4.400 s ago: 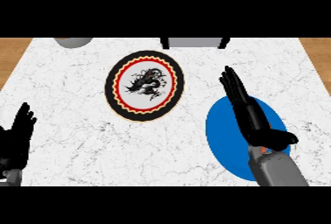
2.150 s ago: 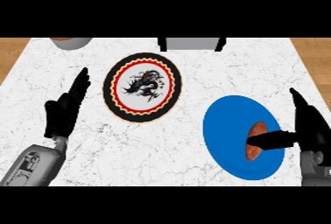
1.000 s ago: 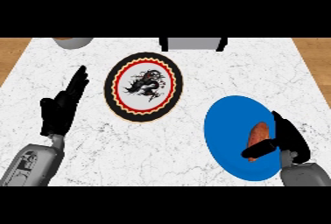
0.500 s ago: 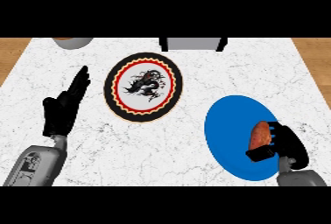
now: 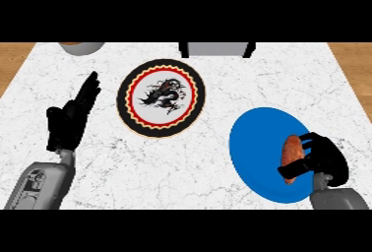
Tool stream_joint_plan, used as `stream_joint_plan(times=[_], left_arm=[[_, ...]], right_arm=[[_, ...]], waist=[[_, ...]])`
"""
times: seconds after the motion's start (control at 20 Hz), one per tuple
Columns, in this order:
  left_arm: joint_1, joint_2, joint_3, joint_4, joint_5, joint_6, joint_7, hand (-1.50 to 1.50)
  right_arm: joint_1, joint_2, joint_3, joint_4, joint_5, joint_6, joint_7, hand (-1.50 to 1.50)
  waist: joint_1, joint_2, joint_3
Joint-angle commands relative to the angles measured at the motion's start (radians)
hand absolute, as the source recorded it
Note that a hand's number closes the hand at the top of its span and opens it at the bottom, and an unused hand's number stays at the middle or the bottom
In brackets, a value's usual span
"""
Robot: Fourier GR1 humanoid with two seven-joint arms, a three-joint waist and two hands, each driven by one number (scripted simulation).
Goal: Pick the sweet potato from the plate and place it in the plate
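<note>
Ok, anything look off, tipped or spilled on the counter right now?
Nothing stands out. The sweet potato lies on the blue plate with the right hand curled round it. The dragon plate sits flat, nothing on it. The left hand is open at the left.

Bright, even light across the marble counter [image 5: 218, 167]; no glare or strong shadows.

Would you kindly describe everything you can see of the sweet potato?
The sweet potato is a reddish-brown, elongated piece lying roughly lengthwise on the right part of the blue plate. The right hand curls round it from the right, fingers and thumb hiding much of its right side and lower end.
</note>
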Motion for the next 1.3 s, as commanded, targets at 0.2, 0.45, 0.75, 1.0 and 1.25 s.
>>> stream_joint_plan(times=[0.2,0.45,0.75,1.0,1.25], left_arm=[[0.046,-0.005,-0.001,-0.018,-0.017,-0.001,-0.017,0.00],[-0.004,0.004,0.026,0.029,-0.005,-0.016,-0.011,0.00],[0.035,-0.029,0.005,0.017,-0.028,-0.005,-0.058,0.00],[-0.004,-0.028,0.003,0.008,-0.032,-0.025,0.003,0.00],[0.005,-0.056,-0.010,-0.007,-0.051,-0.005,0.008,0.00]], right_arm=[[0.117,0.152,0.384,-0.190,0.363,-0.063,0.139,1.50],[0.009,0.152,0.421,-0.263,0.589,-0.149,0.151,1.50],[-0.082,0.192,0.500,-0.410,0.719,-0.064,0.100,1.50],[-0.285,0.250,0.535,-0.272,0.632,-0.089,0.095,1.50],[-0.481,0.251,0.505,-0.108,0.440,-0.206,0.188,1.50]], waist=[[0.002,-0.005,-0.001],[-0.002,-0.004,0.000],[0.003,-0.001,0.000],[0.012,0.002,0.001],[0.025,0.004,0.001]])
